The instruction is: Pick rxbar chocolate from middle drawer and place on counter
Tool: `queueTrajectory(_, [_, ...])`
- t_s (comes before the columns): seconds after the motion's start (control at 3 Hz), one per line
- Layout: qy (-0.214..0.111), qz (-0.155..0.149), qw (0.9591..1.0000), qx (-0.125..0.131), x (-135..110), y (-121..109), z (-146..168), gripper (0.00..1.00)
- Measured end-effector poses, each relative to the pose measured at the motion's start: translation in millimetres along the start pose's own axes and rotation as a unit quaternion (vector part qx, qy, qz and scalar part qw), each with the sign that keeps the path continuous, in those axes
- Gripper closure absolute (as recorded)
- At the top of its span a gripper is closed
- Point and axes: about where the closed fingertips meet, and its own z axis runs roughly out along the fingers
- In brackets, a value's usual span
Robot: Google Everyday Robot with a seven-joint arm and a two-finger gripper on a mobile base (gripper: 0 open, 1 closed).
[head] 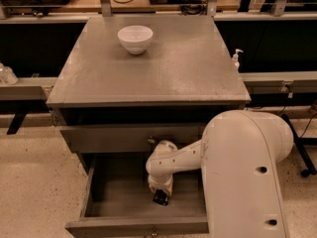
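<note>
Camera view: gripper (159, 192) low inside the open middle drawer (114, 197).
The white arm (247, 177) hides the drawer's right side. Whether the gripper grasps anything, I cannot tell. A dark bit, seemingly the rxbar chocolate (160, 199), shows under it. On the counter (188, 68) beyond, just left of centre, sits a white bowl (135, 38).

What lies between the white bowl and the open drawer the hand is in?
In the camera view, only counter, then a dark gap and the front of the shut drawer. The hand is down inside the open drawer below that.
</note>
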Motion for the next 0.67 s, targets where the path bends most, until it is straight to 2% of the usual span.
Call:
queueTrajectory(0.33, [0.000,0.000,1.0000,0.000,0.0,0.0,-0.4,0.95])
queueTrajectory(0.67, [0.000,0.000,1.0000,0.000,0.0,0.0,-0.8,1.00])
